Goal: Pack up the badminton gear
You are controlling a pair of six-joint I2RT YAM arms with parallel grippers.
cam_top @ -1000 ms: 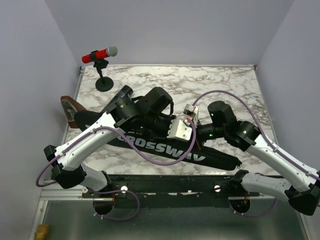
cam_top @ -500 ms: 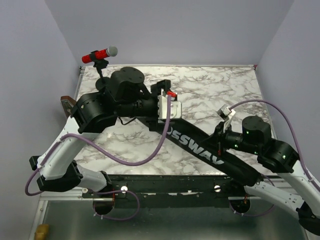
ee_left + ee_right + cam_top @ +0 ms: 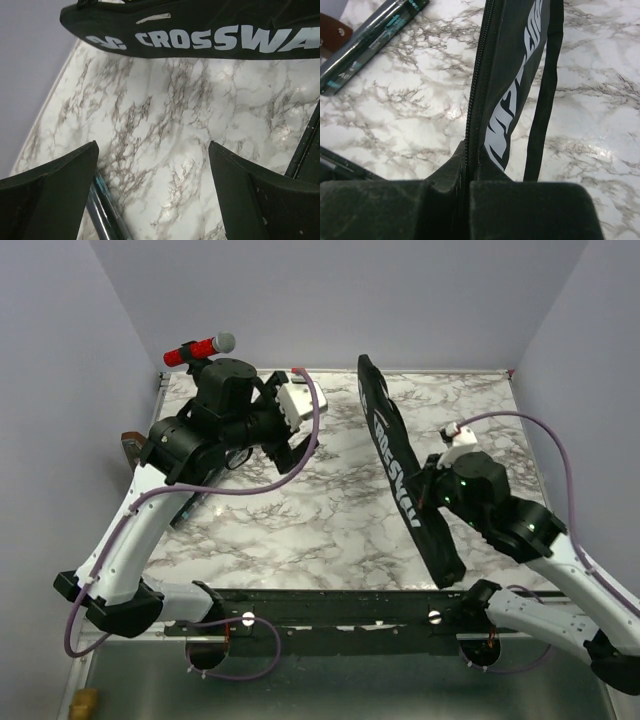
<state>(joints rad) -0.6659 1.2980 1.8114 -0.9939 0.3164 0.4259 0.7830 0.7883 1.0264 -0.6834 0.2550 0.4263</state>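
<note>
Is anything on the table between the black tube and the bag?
Nothing visible. Only bare table lies between the tube and the bag, which the right end effector pinches upright by its zipper edge. The brown wedge sits beyond the tube.

On the black bag (image 3: 200, 25) you can read white capitals "CROSSWA" in the left wrist view. The word runs off the picture's right edge, and a white emblem (image 3: 105, 42) stands just before the C. From above, that lettering is too foreshortened for you to read, and the right wrist view shows only parts of letters. The dark tube (image 3: 370, 47), well apart from the bag, carries teal print too blurred to read.
</note>
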